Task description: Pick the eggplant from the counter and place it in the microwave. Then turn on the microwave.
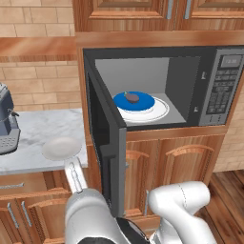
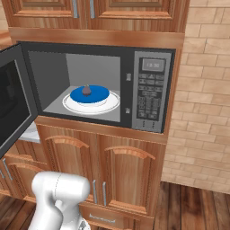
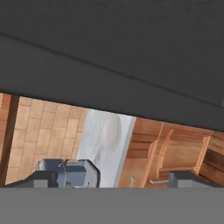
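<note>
The coffee machine (image 1: 6,121) is cut off by the left edge; the microwave (image 1: 224,86) panel's button labels are unreadable.

Open microwave door (image 1: 107,147) stands between counter (image 1: 43,136) and cavity.

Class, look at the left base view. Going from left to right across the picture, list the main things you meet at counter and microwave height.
Coffee machine → white plate on the counter → open microwave door → eggplant on the blue plate inside the microwave → microwave button panel.
</note>
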Tool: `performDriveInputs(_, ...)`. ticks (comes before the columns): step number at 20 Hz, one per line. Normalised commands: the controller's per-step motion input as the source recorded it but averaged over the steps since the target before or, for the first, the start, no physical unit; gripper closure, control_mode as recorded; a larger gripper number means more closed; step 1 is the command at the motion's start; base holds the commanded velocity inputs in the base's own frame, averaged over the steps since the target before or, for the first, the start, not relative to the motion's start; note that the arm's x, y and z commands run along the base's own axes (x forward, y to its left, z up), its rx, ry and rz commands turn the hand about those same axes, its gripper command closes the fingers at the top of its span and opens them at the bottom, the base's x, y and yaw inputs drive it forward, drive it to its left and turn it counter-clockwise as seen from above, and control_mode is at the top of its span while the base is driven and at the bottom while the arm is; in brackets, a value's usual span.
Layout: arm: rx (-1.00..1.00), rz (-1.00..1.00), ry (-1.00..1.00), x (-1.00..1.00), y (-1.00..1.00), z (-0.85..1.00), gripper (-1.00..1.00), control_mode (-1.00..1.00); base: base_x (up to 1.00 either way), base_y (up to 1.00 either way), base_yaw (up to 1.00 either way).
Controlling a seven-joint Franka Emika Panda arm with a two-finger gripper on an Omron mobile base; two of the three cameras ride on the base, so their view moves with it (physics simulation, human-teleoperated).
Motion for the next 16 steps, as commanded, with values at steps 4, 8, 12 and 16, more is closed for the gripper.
performDriveInputs(4, 0.0, -0.01, -0.05, 0.02, 0.1, -0.12, -1.0, -1.0, 0.0, 0.0, 0.0)
performDriveInputs(8, 0.0, -0.01, -0.04, 0.04, 0.09, -0.12, -1.0, -1.0, 0.0, 0.0, 0.0)
performDriveInputs(12, 0.0, -0.01, -0.04, 0.03, 0.11, -0.12, -1.0, -1.0, 0.0, 0.0, 0.0)
performDriveInputs(16, 0.0, -0.02, 0.0, 0.17, 0.07, -0.1, -1.0, -1.0, 0.0, 0.0, 0.0)
